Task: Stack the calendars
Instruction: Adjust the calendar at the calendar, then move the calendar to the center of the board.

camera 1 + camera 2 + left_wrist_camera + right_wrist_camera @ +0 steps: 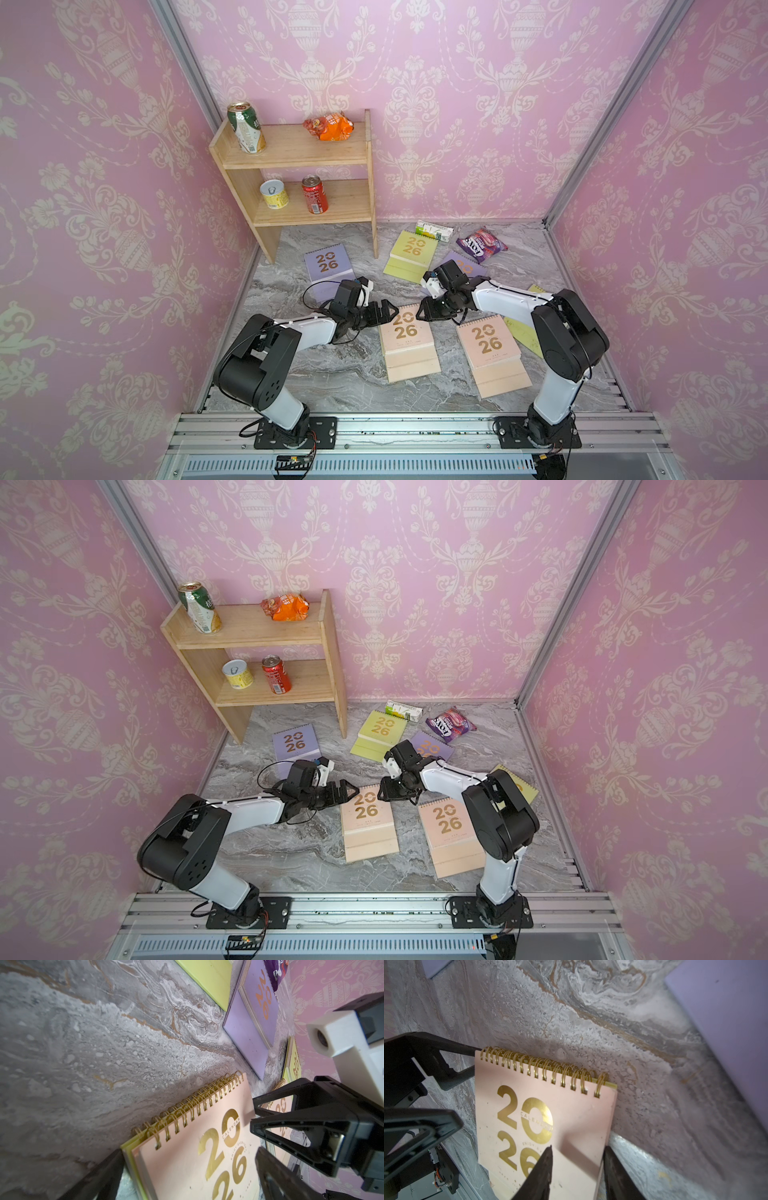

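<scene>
The pink calendar lay centre; my left hand, wide, flanked its left corner, my right hand, narrow and empty, straddled its right edge. Uneven nudging could skew it off the green calendar beneath.

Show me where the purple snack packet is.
In both top views the purple snack packet lies by the back wall, right of the green-white carton.
</scene>
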You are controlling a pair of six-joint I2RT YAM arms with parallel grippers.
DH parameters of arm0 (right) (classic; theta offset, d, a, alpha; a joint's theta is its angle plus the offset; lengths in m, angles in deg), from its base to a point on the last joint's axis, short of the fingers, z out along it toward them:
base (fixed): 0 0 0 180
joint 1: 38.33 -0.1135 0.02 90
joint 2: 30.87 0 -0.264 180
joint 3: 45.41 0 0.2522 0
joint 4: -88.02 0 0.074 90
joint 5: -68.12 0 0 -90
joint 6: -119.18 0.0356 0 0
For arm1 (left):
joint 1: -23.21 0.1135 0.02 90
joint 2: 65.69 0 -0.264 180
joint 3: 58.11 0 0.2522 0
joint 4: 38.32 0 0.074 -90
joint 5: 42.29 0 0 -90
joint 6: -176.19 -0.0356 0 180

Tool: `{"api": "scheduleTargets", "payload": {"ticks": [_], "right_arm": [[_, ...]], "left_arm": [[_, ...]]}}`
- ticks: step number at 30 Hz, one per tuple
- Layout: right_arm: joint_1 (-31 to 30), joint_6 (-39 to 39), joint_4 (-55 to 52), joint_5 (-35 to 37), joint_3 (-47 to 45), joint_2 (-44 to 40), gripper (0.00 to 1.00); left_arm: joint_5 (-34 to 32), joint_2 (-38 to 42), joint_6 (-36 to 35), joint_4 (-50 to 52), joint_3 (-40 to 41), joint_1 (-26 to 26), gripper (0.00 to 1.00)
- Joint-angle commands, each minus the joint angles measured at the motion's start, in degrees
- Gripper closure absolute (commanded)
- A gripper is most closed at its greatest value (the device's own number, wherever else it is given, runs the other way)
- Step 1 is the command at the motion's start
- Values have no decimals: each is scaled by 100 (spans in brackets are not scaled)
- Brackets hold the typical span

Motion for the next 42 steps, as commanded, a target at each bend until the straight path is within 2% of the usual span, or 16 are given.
{"api": "scheduleTargets", "payload": {"ticks": [1, 5, 6, 7, 9, 16, 17, 23, 26, 32, 42], "right_arm": [[-21, -19, -83, 121, 108, -159, 57], [73, -50, -176, 175, 106, -409, 51], [75, -84, -213, 183, 136, -475, 34], [64, -110, -255, 179, 185, -523, 24], [26, -184, -352, 207, 278, -604, 19], [-205, -350, -516, 303, 1233, -399, 19], [-249, -371, -549, 309, 1411, -289, 19], [-504, -390, -646, 306, 2489, 458, 21], [-622, -381, -718, 304, 3030, 881, 21], [-785, -346, -827, 244, 4056, 1734, 22], [-973, -267, -1084, 198, 5593, 2986, 24]], "left_arm": [[-202, 187, -133, 282, -87, -72, 1], [-671, 740, -515, 1038, -331, -21, 1], [-763, 883, -615, 1185, -400, 18, 1], [-850, 1030, -725, 1391, -470, 81, 1], [-968, 1277, -884, 1650, -520, 294, 1], [-1232, 1998, -964, 2107, -519, 1423, 1], [-1331, 2056, -994, 2197, -731, 1560, 1], [-1797, 2028, -1053, 2595, -1052, 2249, 1], [-1671, 1851, -1005, 2536, -1168, 2576, 1], [-1686, 1326, -980, 2581, -1619, 2887, 1], [-1533, 95, -855, 2501, -2166, 3060, 1]]}}
